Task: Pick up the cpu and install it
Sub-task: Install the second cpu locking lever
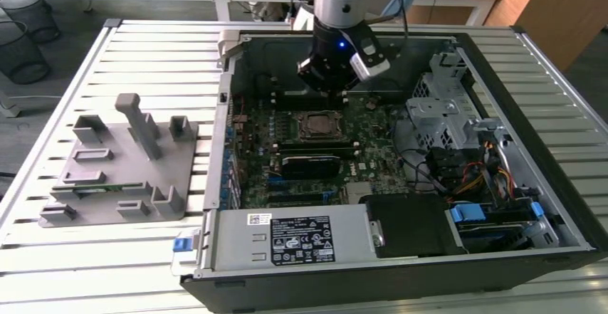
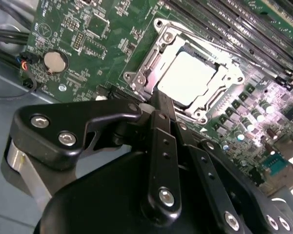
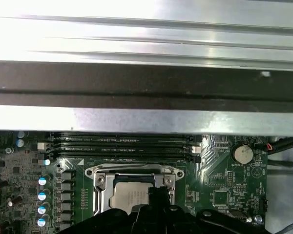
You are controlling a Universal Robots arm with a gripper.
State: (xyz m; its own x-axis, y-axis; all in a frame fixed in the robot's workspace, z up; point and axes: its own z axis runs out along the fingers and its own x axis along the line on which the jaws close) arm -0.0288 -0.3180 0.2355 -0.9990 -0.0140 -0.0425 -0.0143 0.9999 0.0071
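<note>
A: In the exterior view, where is the tool [image 1: 328,86]?

B: Above the open black computer case [image 1: 532,257] on the slatted metal desk [image 1: 152,43], over the green motherboard's metal socket frame [image 1: 317,125].

A: Second wrist view?

B: The small square silver-topped cpu [image 2: 185,78] lies flat inside that socket frame [image 2: 151,58]. The tool's black fingers [image 2: 162,109] are drawn together and empty, just beside its edge.

A: First wrist view?

B: It adds the memory slots [image 3: 122,146]. The cpu [image 3: 129,197] looks light, stiff and fragile; I'd hold its edges.

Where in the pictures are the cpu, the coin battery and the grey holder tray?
cpu [image 2: 187,78]: second wrist view, on its silver top.
coin battery [image 3: 242,154]: first wrist view, on its face.
grey holder tray [image 1: 169,163]: exterior view, on its flat base.
</note>
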